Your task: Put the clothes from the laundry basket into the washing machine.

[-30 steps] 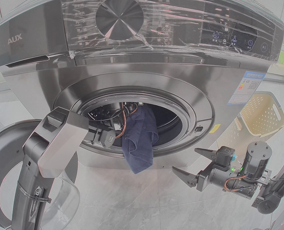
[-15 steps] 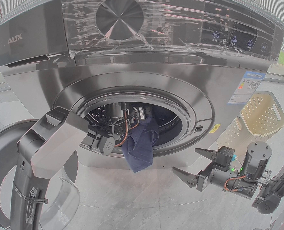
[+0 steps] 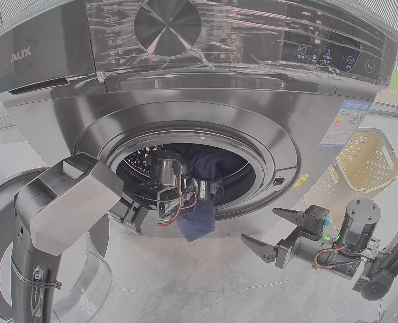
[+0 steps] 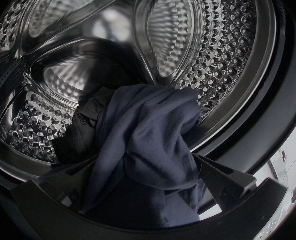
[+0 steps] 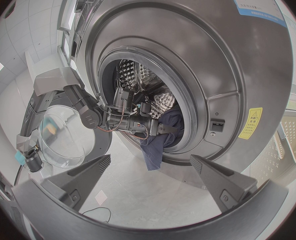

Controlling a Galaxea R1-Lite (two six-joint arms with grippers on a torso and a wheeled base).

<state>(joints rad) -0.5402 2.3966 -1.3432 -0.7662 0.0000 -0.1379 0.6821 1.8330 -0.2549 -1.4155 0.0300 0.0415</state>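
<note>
Head view: dark navy cloth garment [image 3: 201, 214] half inside grey front-loading washing machine [image 3: 275, 122], hem hanging over rim, between parted jaws of left gripper [image 4: 146, 160]. Black garment [image 4: 81, 130] in drum [image 4: 221, 50]; cream perforated plastic laundry basket [image 3: 369, 162], right, looks empty. Right gripper [image 3: 264, 232]: jaws apart, empty; hem remains to tuck in.

Three cams on the washing machine [image 3: 199, 108].
Head cam looks fwd/down, close; L wrist cam at the drum [image 4: 201, 50] mouth, facing in; R wrist cam (4 o'clock, farther back) shares door ring [image 3: 277, 158] w/ head.
</note>
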